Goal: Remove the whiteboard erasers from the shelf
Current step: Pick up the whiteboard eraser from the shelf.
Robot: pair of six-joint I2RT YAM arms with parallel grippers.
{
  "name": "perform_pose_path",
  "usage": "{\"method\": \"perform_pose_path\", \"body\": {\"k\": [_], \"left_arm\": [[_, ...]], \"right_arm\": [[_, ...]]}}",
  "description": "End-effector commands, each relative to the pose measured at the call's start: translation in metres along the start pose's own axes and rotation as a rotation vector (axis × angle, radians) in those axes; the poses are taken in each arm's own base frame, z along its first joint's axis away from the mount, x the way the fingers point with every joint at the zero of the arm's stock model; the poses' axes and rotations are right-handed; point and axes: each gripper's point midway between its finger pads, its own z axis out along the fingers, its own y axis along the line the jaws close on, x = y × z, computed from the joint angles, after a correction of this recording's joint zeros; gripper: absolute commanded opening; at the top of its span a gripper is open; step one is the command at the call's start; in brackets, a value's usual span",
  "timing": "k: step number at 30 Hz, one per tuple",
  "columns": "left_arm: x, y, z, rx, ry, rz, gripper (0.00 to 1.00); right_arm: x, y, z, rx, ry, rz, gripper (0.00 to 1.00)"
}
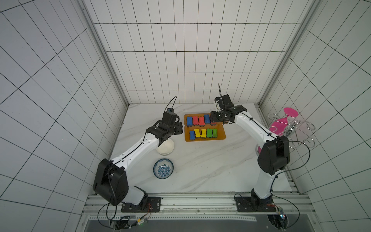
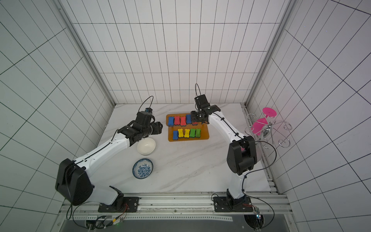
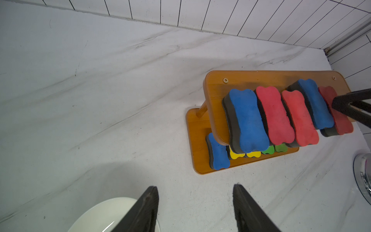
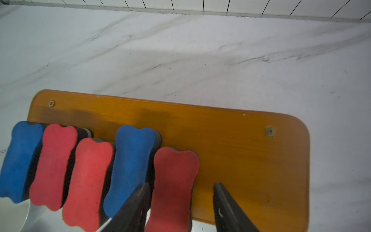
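The orange two-tier shelf (image 1: 220, 135) (image 2: 204, 135) stands at the back middle of the table. Its upper board (image 4: 241, 150) carries blue, red, red, blue and red whiteboard erasers. The lower board (image 3: 195, 140) holds a blue one (image 1: 192, 135), two yellow (image 1: 197, 133) and two green (image 1: 209, 133). My right gripper (image 4: 180, 183) (image 1: 213, 120) hangs open astride the end red eraser (image 4: 174, 170) (image 3: 341, 124). One finger is between it and the blue neighbour (image 4: 132, 160); the other stands apart from it. My left gripper (image 3: 195, 185) (image 1: 179, 128) is open and empty, left of the shelf.
A white bowl (image 1: 165, 147) (image 3: 100, 217) sits under my left wrist, and a blue-patterned bowl (image 1: 163, 168) lies nearer the front. At the table's right edge a wire rack (image 1: 291, 128) holds pink glasses. Tiled walls close the back and sides.
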Motion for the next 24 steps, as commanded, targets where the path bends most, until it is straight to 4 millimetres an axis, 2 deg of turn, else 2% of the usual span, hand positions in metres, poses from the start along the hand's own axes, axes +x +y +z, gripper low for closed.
{"method": "perform_pose_path", "body": {"k": [1, 14, 24], "left_arm": [[-0.001, -0.003, -0.005, 0.012, -0.011, -0.001, 0.62], [-0.004, -0.002, -0.008, 0.011, -0.019, -0.007, 0.62], [-0.006, -0.004, -0.016, 0.017, -0.025, -0.021, 0.62]], "right_arm": [[0.013, -0.006, 0.011, 0.038, 0.047, -0.017, 0.54], [0.012, -0.025, 0.007, 0.099, 0.044, -0.024, 0.51], [0.021, -0.027, 0.020, 0.140, 0.085, -0.039, 0.50]]}}
